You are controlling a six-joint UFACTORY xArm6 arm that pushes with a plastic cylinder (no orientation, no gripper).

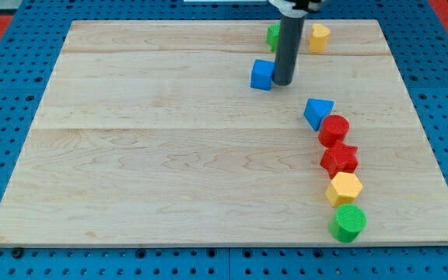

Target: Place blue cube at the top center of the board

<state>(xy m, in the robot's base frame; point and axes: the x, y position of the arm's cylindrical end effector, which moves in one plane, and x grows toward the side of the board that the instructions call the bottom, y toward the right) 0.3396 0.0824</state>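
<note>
Surface: pale wooden board [169, 148], three planks with visible grain and seams, rectangular, lying on a blue perforated base [6, 257] with red patches at the view's upper corners. Task item: blue cube [262, 75], matte, in the upper part of the board, right of centre, a little below the top edge. End effector: dark straight rod, cylindrical, entering from the view's top; my tip [282, 82] rests on the board just beside the cube's right face, seemingly touching it; it has no jaws and holds nothing. Behind the rod, near the top edge: green block [273, 34], partly hidden, shape not clear; yellow block [319, 36], heart-shaped, just right of the rod. Right side, a curving line running downward: blue triangular block [318, 112]; red cylinder [334, 130]; red star-like block [339, 159]; yellow hexagonal block [344, 188]; green cylinder [348, 222] near the bottom edge. Neighbours in this line touch or nearly touch. Containers: none in view.
</note>
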